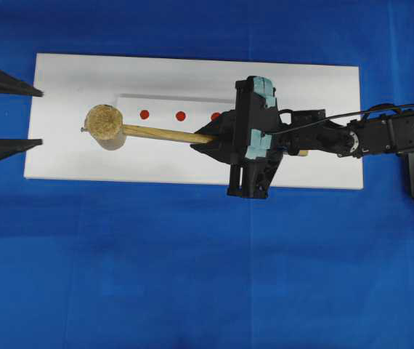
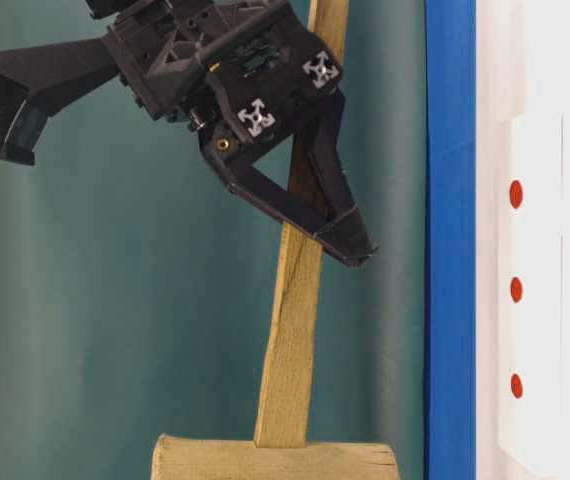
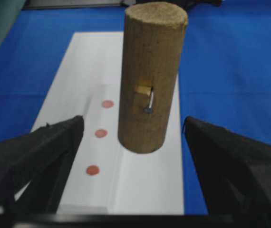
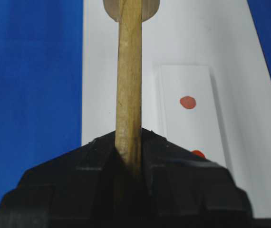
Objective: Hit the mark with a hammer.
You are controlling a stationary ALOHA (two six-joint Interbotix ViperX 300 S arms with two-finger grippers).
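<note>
The hammer is a light wooden mallet; its thick head (image 1: 104, 123) hangs above the white board (image 1: 76, 80), left of three red marks (image 1: 144, 114). My right gripper (image 1: 210, 138) is shut on the slim handle (image 1: 163, 133). In the right wrist view the handle (image 4: 128, 71) runs straight out of the shut jaws (image 4: 128, 142), with two marks (image 4: 188, 102) to its right. The left gripper (image 1: 41, 117) stands open at the board's left end, holding nothing. Its wrist view shows the head (image 3: 152, 76) beyond its two fingers (image 3: 35, 156), clear of both.
The marks sit on a thin raised white strip (image 1: 171, 98) on the board. Blue cloth (image 1: 192, 276) covers the table all round. The table-level view shows the right gripper (image 2: 350, 245) on the handle (image 2: 290, 350), with the head (image 2: 275, 460) away from the board (image 2: 555, 300).
</note>
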